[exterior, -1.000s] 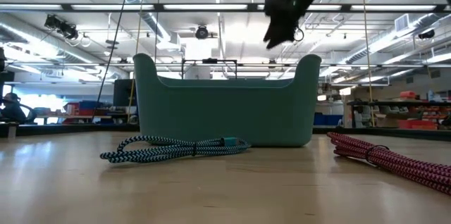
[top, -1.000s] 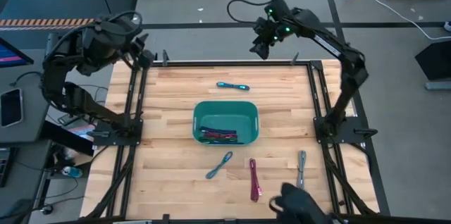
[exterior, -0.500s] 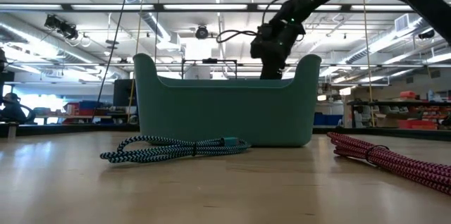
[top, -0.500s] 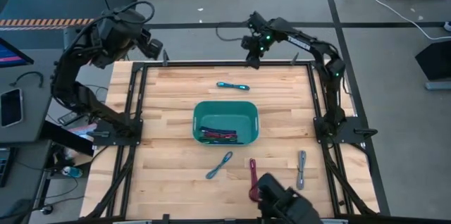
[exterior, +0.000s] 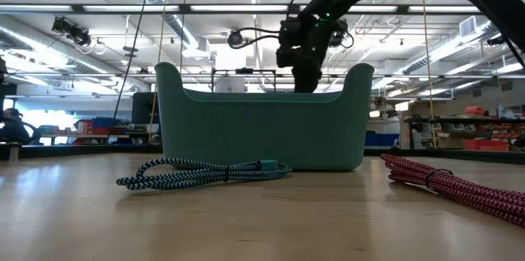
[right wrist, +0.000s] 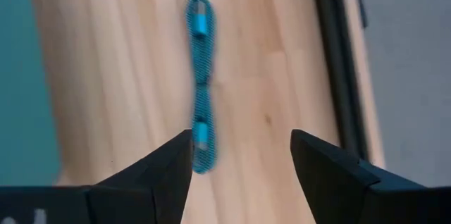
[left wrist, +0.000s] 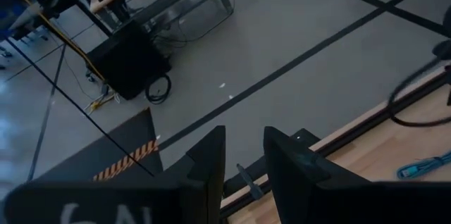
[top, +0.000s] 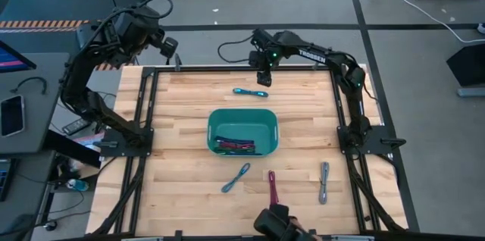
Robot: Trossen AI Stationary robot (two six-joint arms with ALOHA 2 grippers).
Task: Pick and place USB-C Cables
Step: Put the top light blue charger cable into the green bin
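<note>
I count several cables already in the teal bin (top: 214, 125) at mid-tabletop (top: 174, 104). Four remain out: the cyan cable (top: 250, 92) beyond the bin, the blue-grey cable (top: 236, 177), magenta cable (top: 272, 192) and grey cable (top: 324, 181) on its near side. My right hand (top: 263, 79) hovers near the cyan one, fingers apart, empty. Left hand (top: 171, 47) waits off the corner, fingers slightly apart.

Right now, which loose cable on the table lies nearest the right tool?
The cyan cable at the far edge, beyond the teal bin. The open right tool hovers beside it; the blue-grey, magenta and grey cables lie on the bin's near side.
</note>
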